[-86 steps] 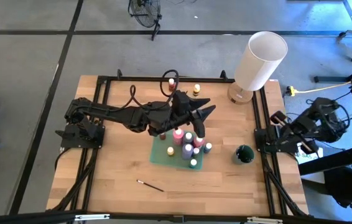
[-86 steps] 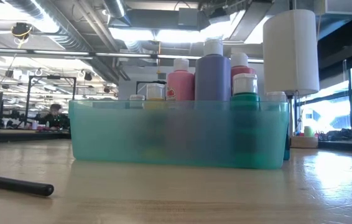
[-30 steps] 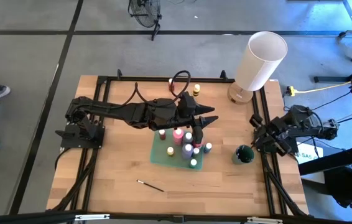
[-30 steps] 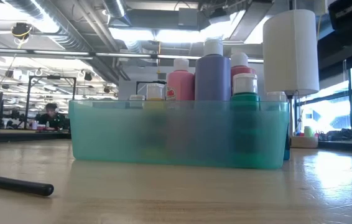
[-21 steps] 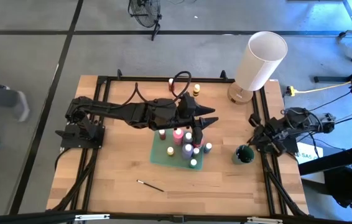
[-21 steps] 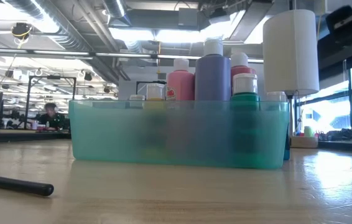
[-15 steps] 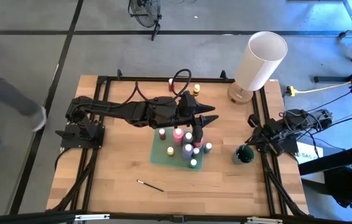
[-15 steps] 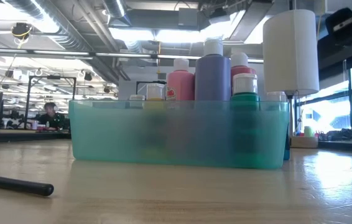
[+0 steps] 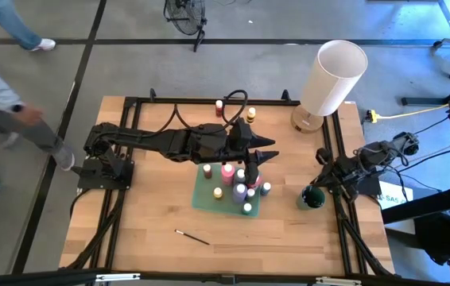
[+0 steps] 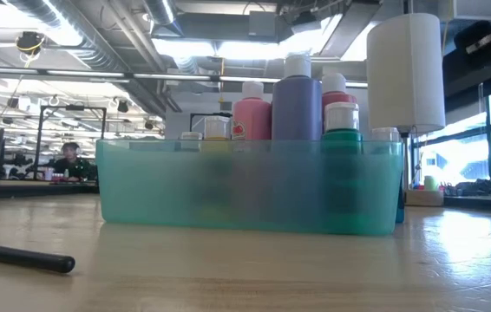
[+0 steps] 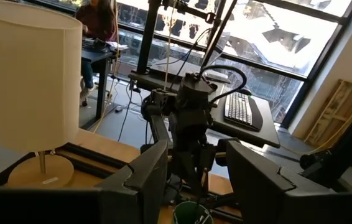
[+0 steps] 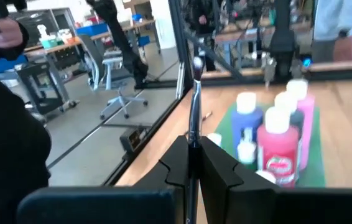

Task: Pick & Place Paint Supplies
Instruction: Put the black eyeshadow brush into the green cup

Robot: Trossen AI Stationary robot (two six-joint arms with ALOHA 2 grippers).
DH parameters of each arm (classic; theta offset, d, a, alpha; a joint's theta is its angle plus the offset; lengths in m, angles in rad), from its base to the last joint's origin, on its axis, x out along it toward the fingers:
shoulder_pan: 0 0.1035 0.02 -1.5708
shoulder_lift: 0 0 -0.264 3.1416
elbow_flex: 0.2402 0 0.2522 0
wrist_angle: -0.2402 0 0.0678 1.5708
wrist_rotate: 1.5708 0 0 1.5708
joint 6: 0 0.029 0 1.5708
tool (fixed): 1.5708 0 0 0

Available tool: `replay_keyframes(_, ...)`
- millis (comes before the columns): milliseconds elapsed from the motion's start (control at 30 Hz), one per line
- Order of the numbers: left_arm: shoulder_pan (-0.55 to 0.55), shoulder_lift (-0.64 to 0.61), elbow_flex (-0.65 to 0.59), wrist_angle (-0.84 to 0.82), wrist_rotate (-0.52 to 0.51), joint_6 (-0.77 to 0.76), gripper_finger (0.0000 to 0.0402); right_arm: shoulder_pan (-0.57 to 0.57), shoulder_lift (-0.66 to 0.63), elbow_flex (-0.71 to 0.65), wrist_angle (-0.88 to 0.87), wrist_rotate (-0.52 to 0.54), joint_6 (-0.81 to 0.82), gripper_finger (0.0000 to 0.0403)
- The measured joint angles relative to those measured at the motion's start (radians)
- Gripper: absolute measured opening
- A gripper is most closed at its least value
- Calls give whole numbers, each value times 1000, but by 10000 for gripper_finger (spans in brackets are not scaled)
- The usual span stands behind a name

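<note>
The left gripper (image 11: pixel 194 177) looks past its two dark fingers (image 11: pixel 148 177), which stand apart with nothing between them. Through the gap, at 12 o'clock, the other arm (image 11: pixel 188 124) rises from the table edge, with a green cup (image 11: pixel 193 213) just below it. At 10 o'clock a white lamp (image 11: pixel 30 78) stands on a round wooden base. In front of the windows, a keyboard (image 11: pixel 244 112) lies on a desk, and a person (image 11: pixel 98 22) sits at 11 o'clock.

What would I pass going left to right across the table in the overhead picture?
Left arm's base → loose paintbrush → green tray of paint bottles → dark green cup → right gripper, shut on a thin brush.
</note>
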Motion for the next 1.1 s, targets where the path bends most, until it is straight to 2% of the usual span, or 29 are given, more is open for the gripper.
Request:
replay_keyframes(167,0,0,0,-28,0,0,159,52,7,-46,8,40,41,20)
replay_keyframes(300,-2,0,0,-43,0,0,159,90,7,-48,10,102,41,20)
replay_keyframes(567,-2,0,0,-43,0,0,159,158,7,-49,-16,150,90,22)
replay_keyframes(1100,1,0,0,-47,0,1,159,231,7,-49,-66,187,197,37)
